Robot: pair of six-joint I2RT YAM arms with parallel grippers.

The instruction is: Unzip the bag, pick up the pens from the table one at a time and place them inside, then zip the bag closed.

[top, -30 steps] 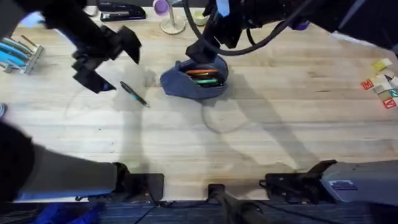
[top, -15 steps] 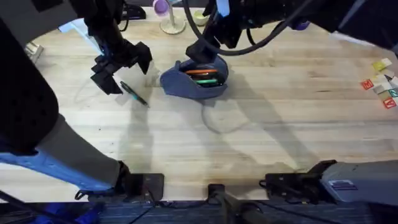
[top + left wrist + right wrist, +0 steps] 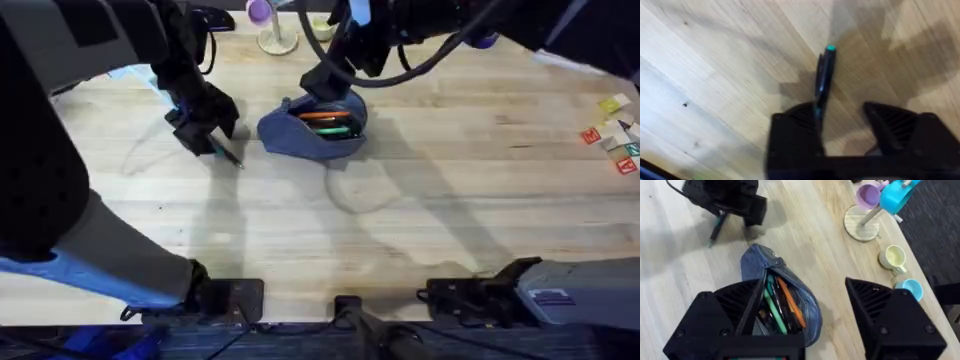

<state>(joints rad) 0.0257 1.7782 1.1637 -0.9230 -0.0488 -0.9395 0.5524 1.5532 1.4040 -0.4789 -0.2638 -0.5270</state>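
1. The left gripper (image 3: 212, 138) is low over the dark pen (image 3: 822, 80) on the table (image 3: 450, 200), fingers apart.
2. The right gripper (image 3: 805, 325) has fingers apart at the open bag (image 3: 312, 128), with pens inside.

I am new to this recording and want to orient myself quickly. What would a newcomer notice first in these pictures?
First, the open bag near the middle of the table, with orange and green pens showing inside, and the right gripper open just above its mouth. Next, the left gripper to the bag's left, low over a dark pen lying on the wood, its open fingers around the pen's middle.
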